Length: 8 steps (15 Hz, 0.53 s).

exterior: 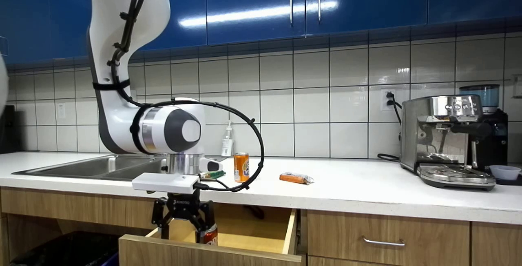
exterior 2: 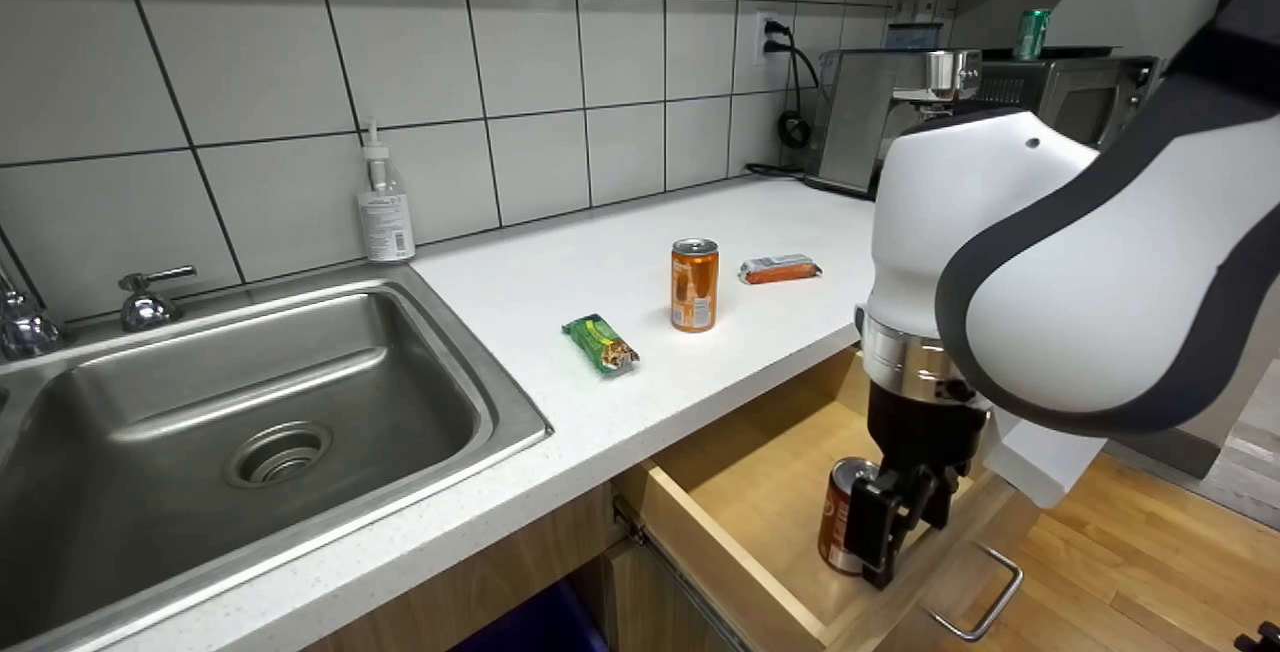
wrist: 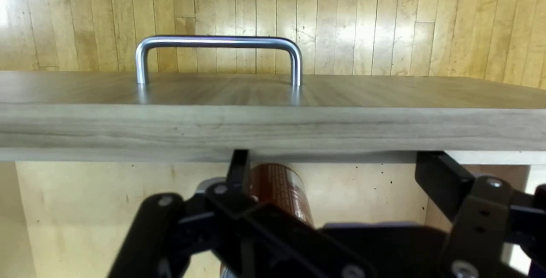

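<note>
My gripper (exterior: 182,235) points down into an open wooden drawer (exterior: 212,253), close behind its front panel. In an exterior view the gripper (exterior 2: 905,547) is beside a red can (exterior 2: 838,517) standing in the drawer. The can (exterior: 212,236) is partly hidden behind one finger. In the wrist view the fingers (wrist: 335,158) are wide apart, with drawer floor showing between them. The can (wrist: 283,188) lies partly under the left finger there; I cannot tell whether they touch. The drawer's front panel (wrist: 273,128) crosses this view just above the fingertips, with its metal handle (wrist: 218,41) beyond.
On the white counter (exterior 2: 540,277) stand an orange can (exterior 2: 694,292) and a soap bottle (exterior 2: 386,222). A green wrapped bar (exterior 2: 600,343) and an orange wrapped bar (exterior 2: 780,270) lie there. A sink (exterior 2: 290,372) and a coffee machine (exterior: 444,143) flank them.
</note>
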{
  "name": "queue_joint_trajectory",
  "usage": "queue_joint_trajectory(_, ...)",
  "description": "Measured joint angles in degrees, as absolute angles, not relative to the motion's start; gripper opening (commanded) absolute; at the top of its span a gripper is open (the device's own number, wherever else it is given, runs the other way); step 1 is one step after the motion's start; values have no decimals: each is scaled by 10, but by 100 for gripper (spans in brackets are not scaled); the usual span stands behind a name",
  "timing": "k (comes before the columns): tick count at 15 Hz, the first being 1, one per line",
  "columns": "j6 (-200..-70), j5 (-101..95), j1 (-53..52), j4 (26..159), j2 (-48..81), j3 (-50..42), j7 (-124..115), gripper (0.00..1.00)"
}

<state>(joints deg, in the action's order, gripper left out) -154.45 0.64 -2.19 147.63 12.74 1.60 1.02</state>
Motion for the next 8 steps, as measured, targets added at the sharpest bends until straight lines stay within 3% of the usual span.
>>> queue_joint_trajectory(8,-1517,6,-30,1478,111,16,-16,100)
